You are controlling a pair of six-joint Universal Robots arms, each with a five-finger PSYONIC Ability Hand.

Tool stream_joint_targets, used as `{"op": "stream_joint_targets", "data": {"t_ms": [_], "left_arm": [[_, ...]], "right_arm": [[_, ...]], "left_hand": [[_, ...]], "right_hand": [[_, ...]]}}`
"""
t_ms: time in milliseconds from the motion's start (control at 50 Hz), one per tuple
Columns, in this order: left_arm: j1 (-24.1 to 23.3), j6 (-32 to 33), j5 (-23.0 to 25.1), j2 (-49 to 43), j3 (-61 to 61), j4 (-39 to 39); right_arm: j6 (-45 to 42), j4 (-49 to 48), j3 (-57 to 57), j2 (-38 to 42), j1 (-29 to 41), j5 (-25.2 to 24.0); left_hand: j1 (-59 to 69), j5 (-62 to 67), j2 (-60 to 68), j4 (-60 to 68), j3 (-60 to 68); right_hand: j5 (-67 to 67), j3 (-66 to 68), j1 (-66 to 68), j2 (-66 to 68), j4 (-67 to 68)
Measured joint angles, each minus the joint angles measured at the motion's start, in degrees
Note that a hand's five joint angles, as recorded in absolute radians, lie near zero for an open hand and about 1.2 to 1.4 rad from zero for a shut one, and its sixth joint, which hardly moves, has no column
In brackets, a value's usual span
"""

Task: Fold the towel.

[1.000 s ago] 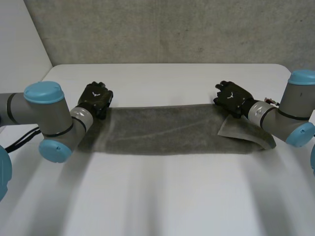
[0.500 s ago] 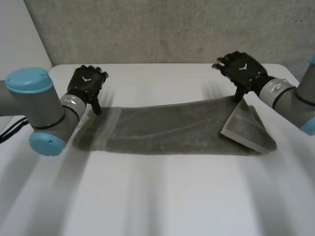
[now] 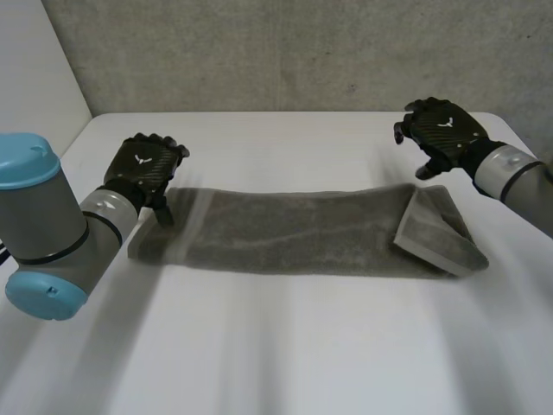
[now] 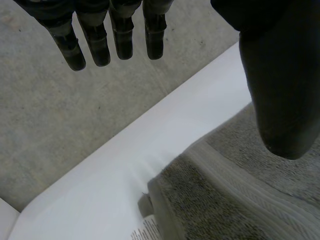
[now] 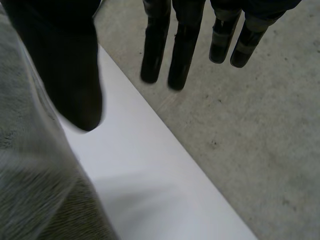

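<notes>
The grey towel [image 3: 294,232] lies flat as a long strip across the middle of the white table [image 3: 285,346], its right end turned back over itself in a slanted flap [image 3: 432,232]. Over the towel's left end hangs the left hand [image 3: 143,169], fingers [image 4: 120,35] straight, thumb spread wide, gripping nothing. Just beyond the towel's far right corner hovers the right hand [image 3: 442,134], likewise spread and empty. Behind the towel rises a concrete wall [image 3: 285,52]
</notes>
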Motion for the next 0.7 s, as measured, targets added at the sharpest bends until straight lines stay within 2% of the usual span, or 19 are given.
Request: {"op": "stream_joint_targets", "data": {"t_ms": [40, 160, 220, 280, 360, 520, 700], "left_arm": [[-0.03, -0.14, -0.01, -0.14, -0.16, 0.00], [-0.11, -0.35, -0.03, -0.39, -0.86, -0.01], [-0.15, -0.35, -0.03, -0.39, -1.11, -0.02], [-0.16, -0.38, -0.02, -0.38, -1.28, -0.02], [-0.13, -0.62, -0.02, -0.37, -1.41, -0.01], [0.04, -2.52, -0.02, -0.19, -1.81, -0.02], [-0.06, -5.59, 0.03, 0.58, -3.14, 0.01]], "right_arm": [[-0.47, -1.04, -2.05, 1.98, 0.44, -0.22], [-0.95, -1.95, -9.86, 8.00, 2.09, 1.47], [-0.88, -0.93, -10.91, 8.39, 2.45, 3.83], [-0.74, 0.25, -9.60, 6.97, 2.70, 6.30], [-0.39, 1.89, -2.96, 2.17, 2.77, 8.57], [0.15, 5.63, 14.47, -7.49, 2.15, 8.95], [-1.53, 7.14, 28.98, -12.11, 1.84, 8.39]], "left_hand": [[0.00, 0.00, 0.00, 0.00, 0.00], [0.00, 0.01, 0.00, 0.00, 0.00], [0.00, 0.01, 0.00, 0.00, 0.00], [0.00, 0.00, 0.00, 0.00, 0.00], [0.00, 0.00, 0.00, 0.00, 0.00], [0.00, 0.00, 0.00, 0.00, 0.00], [0.00, 0.00, 0.00, 0.00, 0.00]], "right_hand": [[4.82, 0.00, 5.64, 4.83, 0.00], [-27.00, 0.00, -22.26, -23.97, 0.00], [-31.01, 0.00, -28.71, -30.59, 0.00], [-31.01, 0.00, -29.60, -31.07, 0.00], [-31.01, 0.00, -29.60, -31.07, 0.00], [-31.01, 0.00, -29.61, -31.07, 0.00], [-31.01, 0.00, -29.62, -31.07, 0.00]]}}
